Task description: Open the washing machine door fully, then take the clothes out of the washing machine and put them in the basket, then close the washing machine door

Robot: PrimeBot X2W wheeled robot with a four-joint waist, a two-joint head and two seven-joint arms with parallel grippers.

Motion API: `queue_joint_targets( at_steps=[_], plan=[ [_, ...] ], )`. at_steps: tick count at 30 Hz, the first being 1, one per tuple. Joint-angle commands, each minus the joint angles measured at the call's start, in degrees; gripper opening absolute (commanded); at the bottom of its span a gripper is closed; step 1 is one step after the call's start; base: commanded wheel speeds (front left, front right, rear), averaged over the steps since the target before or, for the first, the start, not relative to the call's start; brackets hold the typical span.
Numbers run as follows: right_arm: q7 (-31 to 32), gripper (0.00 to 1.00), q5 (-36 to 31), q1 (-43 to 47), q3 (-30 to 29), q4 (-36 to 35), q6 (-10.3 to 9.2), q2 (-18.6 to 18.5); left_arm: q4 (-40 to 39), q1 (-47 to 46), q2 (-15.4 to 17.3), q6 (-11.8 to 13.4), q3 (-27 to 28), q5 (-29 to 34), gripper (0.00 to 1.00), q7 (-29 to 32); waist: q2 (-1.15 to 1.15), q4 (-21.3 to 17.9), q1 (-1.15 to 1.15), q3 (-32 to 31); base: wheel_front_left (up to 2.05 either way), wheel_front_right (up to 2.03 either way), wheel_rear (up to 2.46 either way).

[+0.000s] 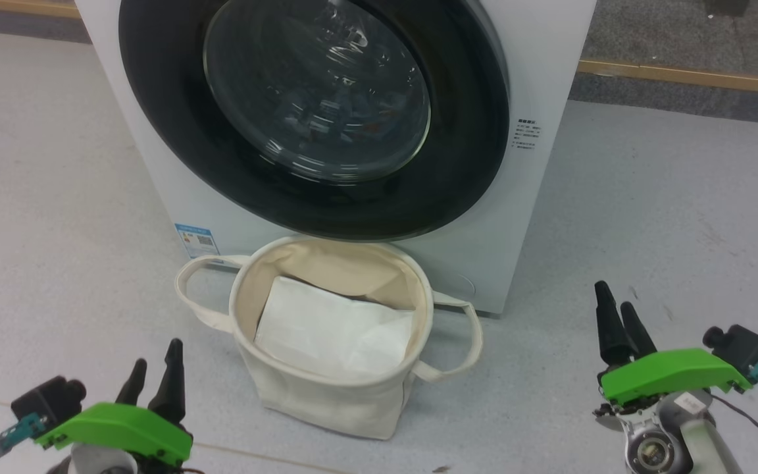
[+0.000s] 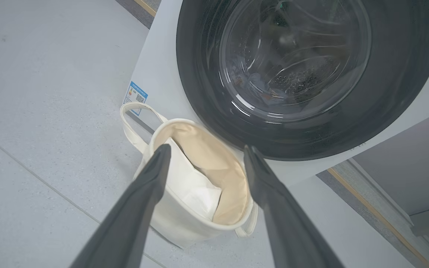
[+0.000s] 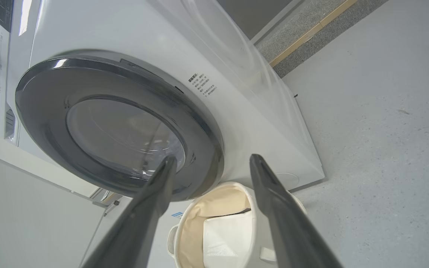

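While both arms hang low over the floor [image 1: 56,197], the left gripper [image 1: 157,355] and the right gripper [image 1: 614,296] stand open and hold nothing. Between them, a little further, the basket [image 1: 326,401] holds a folded white sheet [image 1: 326,336]. Just behind it stands the washing machine [image 1: 543,79], and the washing machine door [image 1: 155,99] is closed.

place: bare indoor test room, lab-like, exact kind unclear | centre: white front-loading washing machine [image 1: 547,66] standing free on a pale speckled grey floor [image 1: 682,217] | upper right: wooden strip [image 1: 682,74] edging coarse dark grey carpet [image 1: 682,33]
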Motion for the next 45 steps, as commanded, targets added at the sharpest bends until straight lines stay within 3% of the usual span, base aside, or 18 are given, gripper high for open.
queue_joint_targets(
  at_steps=[1, 45],
  plan=[
    [-1.1, 1.00, -3.3, -3.8, 1.0, -2.2, 0.01, -0.4, -2.0, -4.0, 2.5, 1.0, 0.4, 2.8, 1.00, -0.8, 0.00, 0.0, 0.00, -0.2, 0.00, 0.00, 0.00],
    [-8.3, 1.00, -34.4, -7.7, 5.8, -2.8, 0.01, -0.6, -2.3, -9.6, 9.2, 7.9, -5.3, 22.3, 1.00, -7.7, 0.00, -0.2, 0.00, -2.0, 0.00, 0.00, 0.00]
  ],
)
